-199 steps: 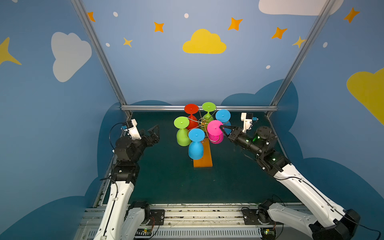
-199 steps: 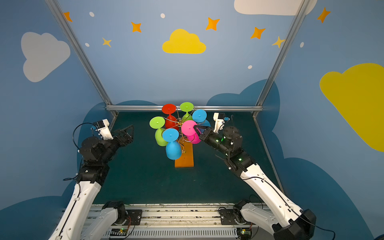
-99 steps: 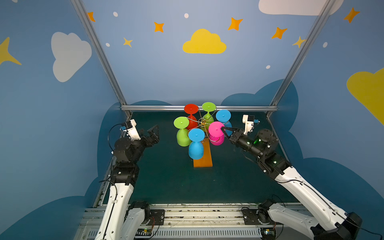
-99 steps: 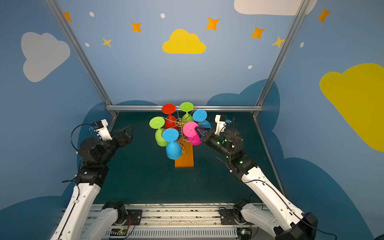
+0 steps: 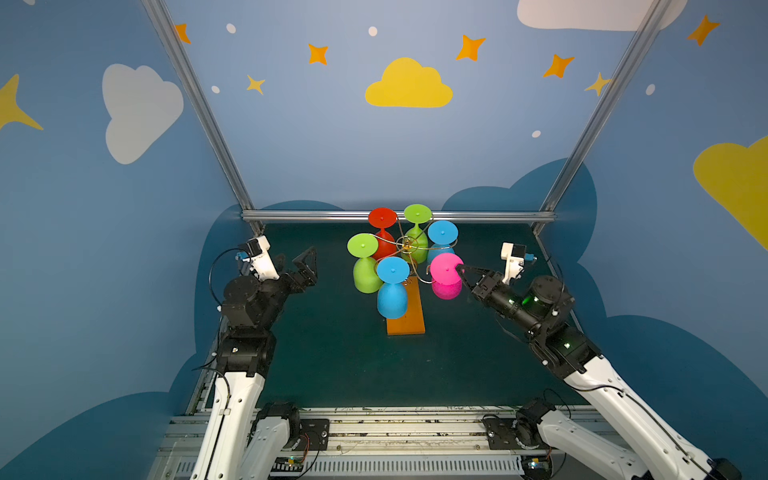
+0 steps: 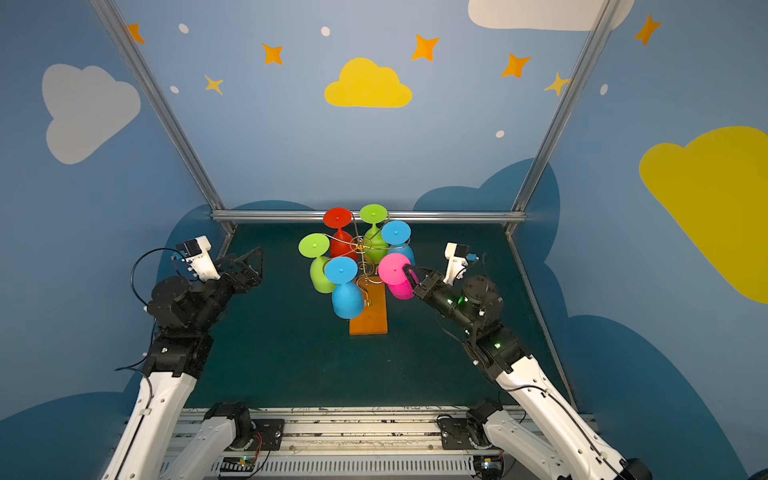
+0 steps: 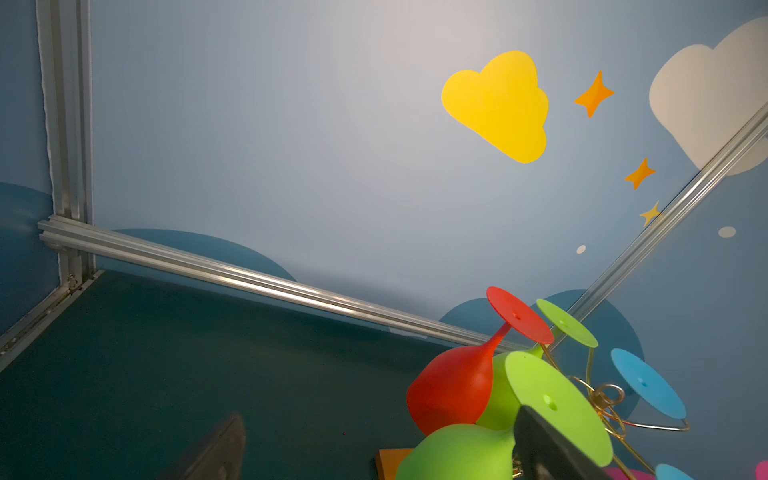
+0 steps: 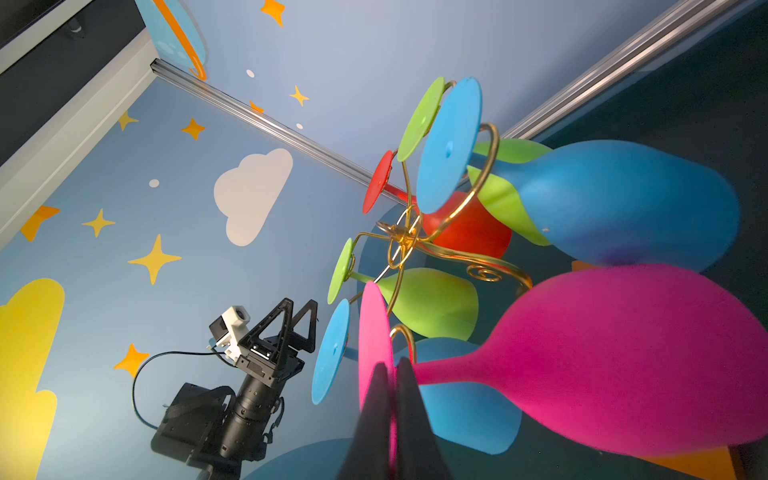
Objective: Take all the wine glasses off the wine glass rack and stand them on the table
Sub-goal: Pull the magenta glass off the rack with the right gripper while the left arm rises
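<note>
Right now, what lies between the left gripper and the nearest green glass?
Only bare mat, from left gripper to green glass, in both top views.

The walls were matte blue panels [image 5: 332, 145] under soft, even light. A flat yellow cloud [image 5: 408, 85] sat on the back one, among orange four-pointed stars [image 5: 318, 53] and small white dots [image 5: 372, 31]. A pale grey-white cloud [image 5: 139, 110] marked the wall on the left, and a larger yellow cloud [image 5: 735, 183] the wall on the right. Darker blue cloud shapes [image 5: 511, 195] ran along the bottom. Silver aluminium posts [image 5: 199, 104] rose at the back corners, joined low down by a silver crossbar [image 5: 478, 216]. The surface [image 5: 332, 353] was dark teal and matte, edged at the front by a slotted metal rail [image 5: 395, 428].
</note>
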`<state>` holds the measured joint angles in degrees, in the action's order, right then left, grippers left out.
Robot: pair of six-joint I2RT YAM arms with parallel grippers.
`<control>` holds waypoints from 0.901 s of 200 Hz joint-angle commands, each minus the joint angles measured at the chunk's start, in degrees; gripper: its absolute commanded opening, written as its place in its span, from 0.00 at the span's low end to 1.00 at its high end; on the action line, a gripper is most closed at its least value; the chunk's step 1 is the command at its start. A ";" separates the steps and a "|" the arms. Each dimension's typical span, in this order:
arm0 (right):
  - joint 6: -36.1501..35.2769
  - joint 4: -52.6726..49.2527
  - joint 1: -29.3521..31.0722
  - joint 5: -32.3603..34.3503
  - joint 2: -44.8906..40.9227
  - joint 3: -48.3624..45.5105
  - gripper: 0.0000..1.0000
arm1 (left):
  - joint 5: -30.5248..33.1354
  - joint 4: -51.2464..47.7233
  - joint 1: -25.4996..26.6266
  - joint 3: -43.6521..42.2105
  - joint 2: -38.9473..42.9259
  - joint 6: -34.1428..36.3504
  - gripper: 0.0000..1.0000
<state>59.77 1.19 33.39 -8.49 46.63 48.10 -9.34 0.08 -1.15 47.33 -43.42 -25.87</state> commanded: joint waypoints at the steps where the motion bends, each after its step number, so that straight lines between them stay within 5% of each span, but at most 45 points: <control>1: -0.49 -2.40 -0.42 2.31 -3.76 -1.71 0.00 | -1.33 -1.18 0.18 2.78 0.62 -0.07 1.00; 60: -9.29 -14.71 -3.92 4.01 -12.37 2.84 0.00 | -14.90 -9.12 0.60 15.97 -3.33 -2.52 0.95; 124: -29.12 -24.53 -4.55 -2.09 -5.58 22.38 0.00 | -42.21 -8.12 3.87 32.25 -19.01 -13.05 0.78; 180: -37.55 -27.02 -4.42 -13.21 3.83 35.16 0.00 | -47.12 -7.11 15.82 43.32 -29.75 -13.44 0.70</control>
<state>28.08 -23.70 29.06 -15.03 47.11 79.20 -51.05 -8.54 10.26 85.60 -70.57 -38.35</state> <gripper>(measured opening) 0.048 0.705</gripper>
